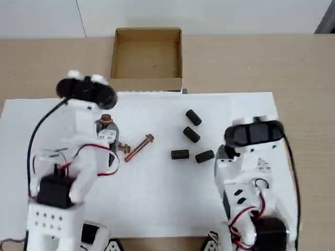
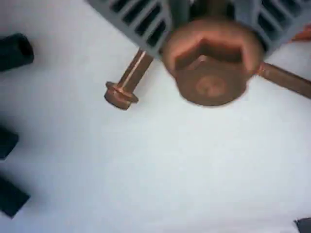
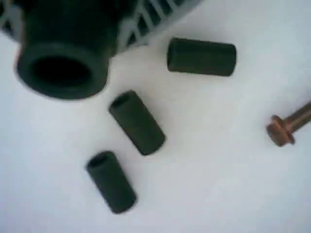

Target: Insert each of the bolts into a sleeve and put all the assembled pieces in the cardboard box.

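My left gripper [image 1: 107, 127] is shut on a copper bolt [image 1: 106, 120], whose hex head [image 2: 209, 68] faces the left wrist camera. Two more bolts lie on the white sheet beside it: one [image 1: 139, 147] [image 2: 126, 83] in full sight, the other [image 1: 124, 148] [image 2: 285, 80] partly hidden under the gripper. My right gripper [image 1: 218, 155] is shut on a black sleeve [image 1: 204, 156], and the sleeve's open end [image 3: 62, 70] points at the right wrist camera. Three loose sleeves [image 1: 193, 117] [image 1: 191, 135] [image 1: 179, 154] lie between the two arms. The cardboard box [image 1: 147, 82] stands open at the back.
A white paper sheet [image 1: 157, 198] covers the work area on the wooden table [image 1: 251, 63]. The left arm's black motor housing [image 1: 86, 91] hangs close to the box's front left corner. Open sheet lies between the arms toward the front edge.
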You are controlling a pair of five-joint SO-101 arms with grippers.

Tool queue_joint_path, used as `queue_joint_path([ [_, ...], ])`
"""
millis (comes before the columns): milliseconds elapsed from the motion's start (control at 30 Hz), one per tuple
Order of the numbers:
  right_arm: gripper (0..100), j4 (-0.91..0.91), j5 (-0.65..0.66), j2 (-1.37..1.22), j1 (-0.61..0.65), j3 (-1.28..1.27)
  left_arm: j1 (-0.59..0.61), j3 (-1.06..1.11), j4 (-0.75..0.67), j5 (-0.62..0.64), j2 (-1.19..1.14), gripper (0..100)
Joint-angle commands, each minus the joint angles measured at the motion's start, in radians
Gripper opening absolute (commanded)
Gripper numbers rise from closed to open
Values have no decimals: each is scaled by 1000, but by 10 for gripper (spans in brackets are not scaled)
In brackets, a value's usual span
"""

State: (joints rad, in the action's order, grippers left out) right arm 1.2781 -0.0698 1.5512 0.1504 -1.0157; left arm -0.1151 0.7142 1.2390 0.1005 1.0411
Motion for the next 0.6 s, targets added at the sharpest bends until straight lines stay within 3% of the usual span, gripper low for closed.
queue_joint_path([
  [0, 2, -68, -12, 94, 62, -66, -6, 94, -124, 71, 137, 5],
  [267, 2, -99, -8, 269, 206, -221, -8, 375, -292, 276, 443, 5],
  [567, 2, -174, -2, 257, 414, -249, -11, 550, -299, 350, 761, 5],
])
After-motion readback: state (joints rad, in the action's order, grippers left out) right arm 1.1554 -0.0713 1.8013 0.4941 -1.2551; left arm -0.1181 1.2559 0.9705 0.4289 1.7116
